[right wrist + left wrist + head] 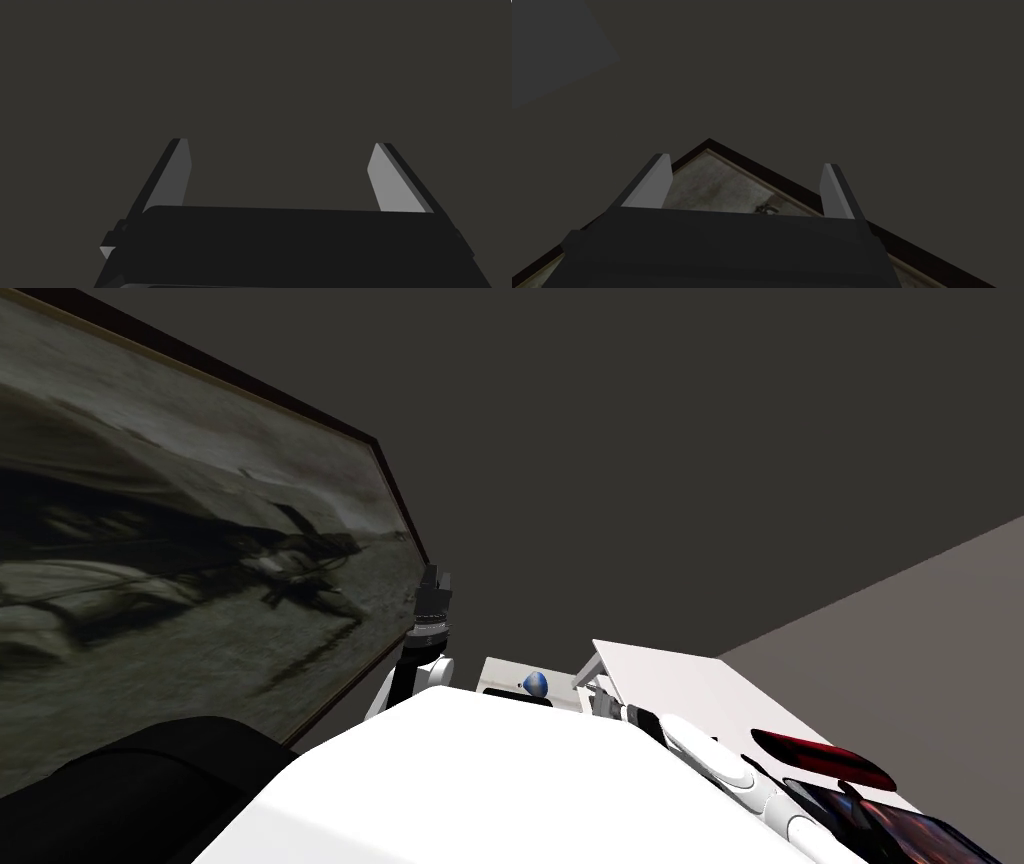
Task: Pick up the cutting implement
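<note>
My left gripper (436,580) is raised beside the corner of a large framed picture (190,548) on the dark wall. In the left wrist view its fingers (662,182) stand wide apart, so the left gripper (747,172) is open and holds nothing. My right gripper (598,695) is low, at the near edge of a white slab-like table (690,683). Seen from the right wrist, the right gripper (280,150) is open too, empty, and faces a flat dark grey surface.
A small blue ball-like thing (535,681) sits on a white block just past my chest. A dark red elongated object (822,760) lies on the table at the right. A black rounded seat (150,778) fills the lower left.
</note>
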